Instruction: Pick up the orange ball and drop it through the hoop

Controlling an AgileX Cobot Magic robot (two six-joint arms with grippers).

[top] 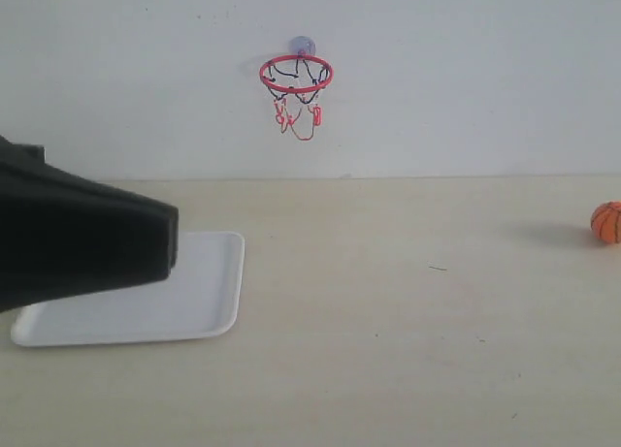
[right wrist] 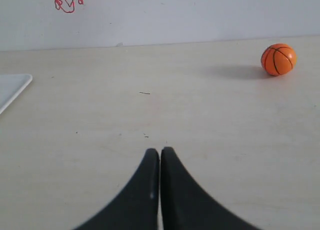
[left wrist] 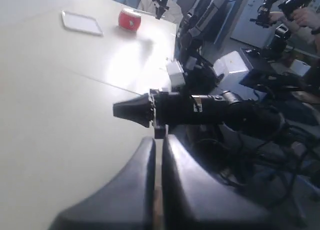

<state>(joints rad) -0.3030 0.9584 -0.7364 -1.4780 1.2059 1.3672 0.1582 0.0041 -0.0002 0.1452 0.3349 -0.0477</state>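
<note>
The orange ball (top: 607, 221) with black seams rests on the table at the far right edge of the exterior view; the right wrist view has the same ball (right wrist: 278, 59) well ahead of my right gripper (right wrist: 160, 151), whose black fingers are shut on nothing. The hoop (top: 295, 75), red ring with dangling net, hangs on the back wall from a bluish suction cup (top: 302, 47); only the net's bottom (right wrist: 66, 0) shows in the right wrist view. My left gripper (left wrist: 158, 139) is shut and empty; its dark arm (top: 78, 239) fills the exterior view's left side.
A white tray (top: 199, 306) lies on the table at the left, partly under the left arm; a corner of the tray (right wrist: 12, 85) shows in the right wrist view. The left wrist view looks off the table at another arm (left wrist: 200, 110), a red can (left wrist: 129, 19) and equipment.
</note>
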